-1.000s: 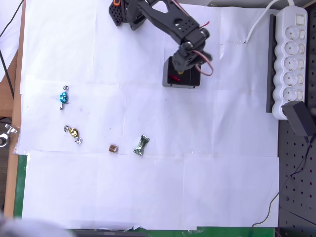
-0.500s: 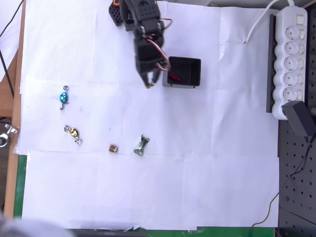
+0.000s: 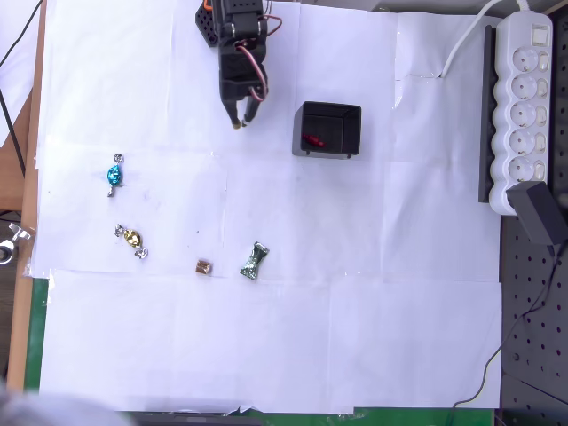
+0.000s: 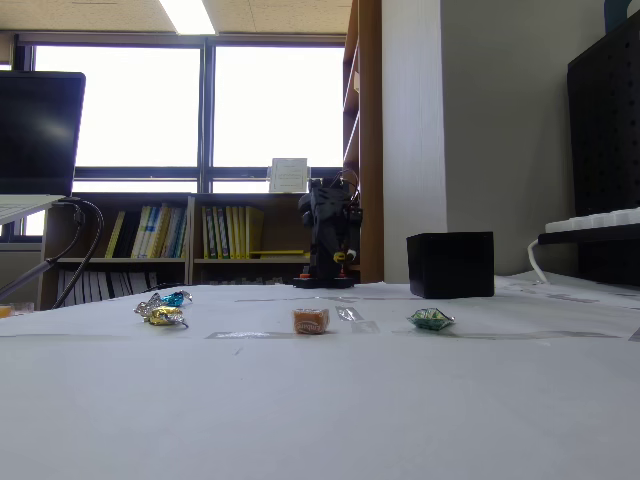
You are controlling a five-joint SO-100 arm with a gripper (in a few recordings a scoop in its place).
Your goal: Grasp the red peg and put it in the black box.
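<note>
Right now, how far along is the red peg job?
Done, by the look of it: the red peg lies inside the black box in the overhead view. Nothing is in hand: the hand sits left of the box near the arm's base, carrying nothing visible. Nothing looks left; the candies and brown cube lie apart on the paper.
</note>
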